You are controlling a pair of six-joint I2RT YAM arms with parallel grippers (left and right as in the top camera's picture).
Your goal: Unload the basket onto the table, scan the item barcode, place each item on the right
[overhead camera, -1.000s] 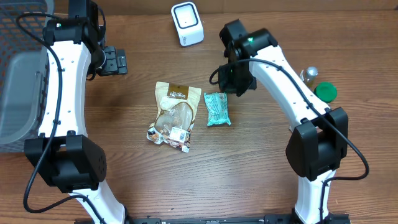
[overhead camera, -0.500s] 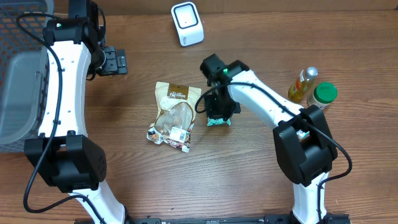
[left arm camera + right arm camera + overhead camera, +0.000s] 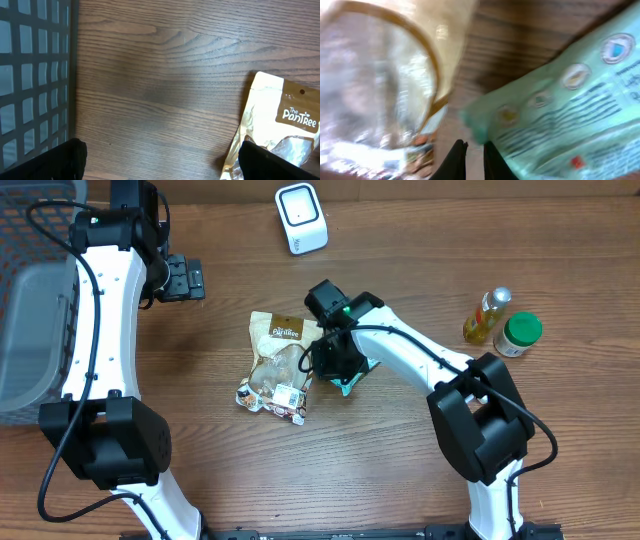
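Green snack packet is the one to scan. It's on the table right beside the tan pouch, mostly hidden under the right arm in the overhead view. Right jaws are down at the packet's edge nearest the pouch and pinched almost fully together. The wrist view is blurry, so honestly I can't tell if any film is caught between them or if they closed on air. Left jaws are spread wide with nothing in them, parked up by the basket, well away from all this. My take on doing this step well: make sure the grip is really on the packet's crimped edge, and don't snag the pouch, since the two are nearly touching. A thin wrapper will probably droop and swing, so lift slowly and check it comes up with the jaws. Then carry it to the white scanner at the far side, barcode facing its window. I can't see the barcode from these views, so it may need a rotate. The bottle and jar look out of the path.
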